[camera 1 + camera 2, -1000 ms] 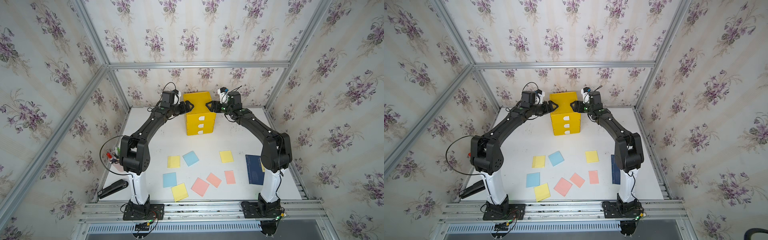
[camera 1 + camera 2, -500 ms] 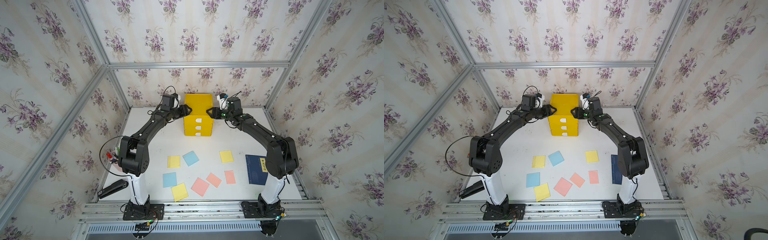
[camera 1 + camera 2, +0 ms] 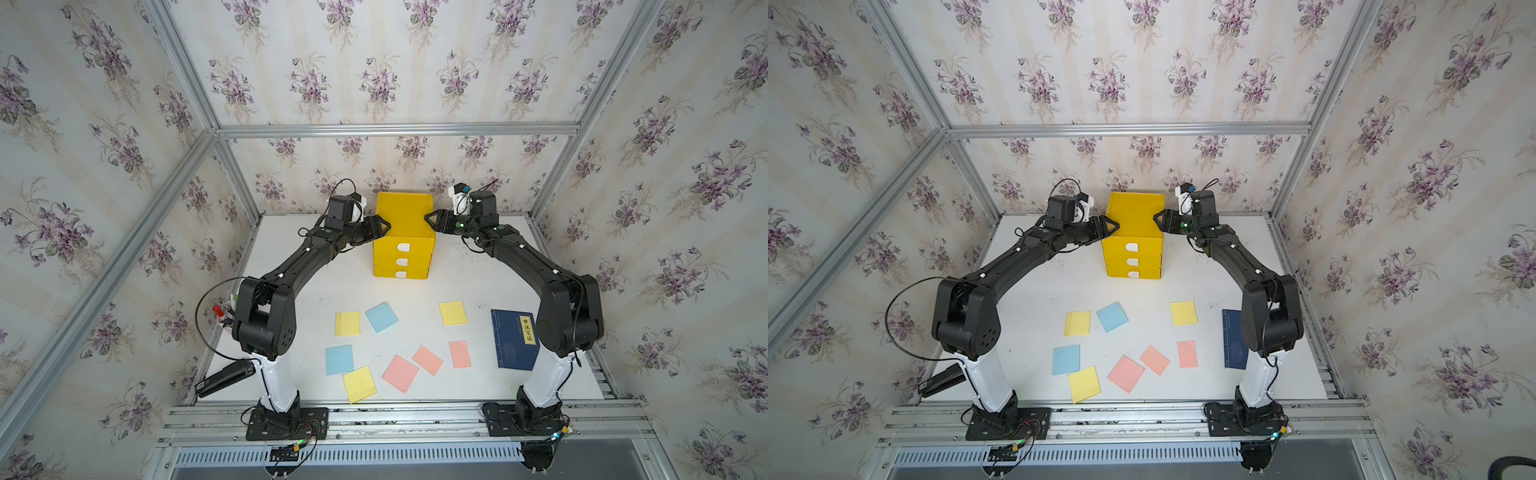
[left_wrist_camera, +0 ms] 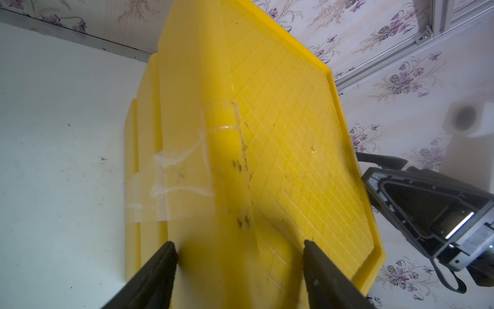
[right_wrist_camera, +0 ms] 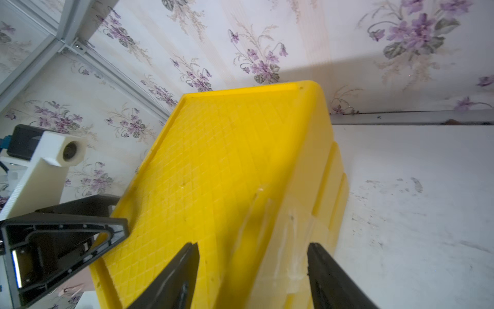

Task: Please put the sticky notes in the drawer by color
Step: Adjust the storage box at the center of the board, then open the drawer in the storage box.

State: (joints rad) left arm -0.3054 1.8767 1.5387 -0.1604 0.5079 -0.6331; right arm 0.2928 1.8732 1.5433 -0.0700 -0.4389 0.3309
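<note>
In both top views nothing looks sorted yet: all eight sticky notes (image 3: 381, 316) lie loose on the near half of the white table (image 3: 316, 270), three yellow, two blue and three pink. They are well apart from the drawer (image 3: 402, 259), which stands at the back near the wall with its three fronts looking shut. The left gripper (image 3: 385, 227) and the right gripper (image 3: 430, 217) are up against its opposite sides near the top edge, so I'd say the arms are busy with the chest itself. Opening a drawer and carrying every note are yet to be done. In a top view the dark blue book (image 3: 514, 338) shows whole, yellow label and all; in a top view the book (image 3: 1232, 338) is partly hidden behind the right arm. The left wrist view adds what neither gives. The left gripper (image 4: 238, 248) has its jaws part open, astride the corner where the chest's ribbed top meets its side. Nothing looks clamped, though I can't swear to it, and a patch of clear tape (image 4: 181, 174) clings to that side. The right wrist view mirrors this: the right gripper (image 5: 251, 248) has its jaws likewise part open astride the other top corner, holding nothing that I can make out. Neither wrist view shows the notes or the drawer fronts.
</note>
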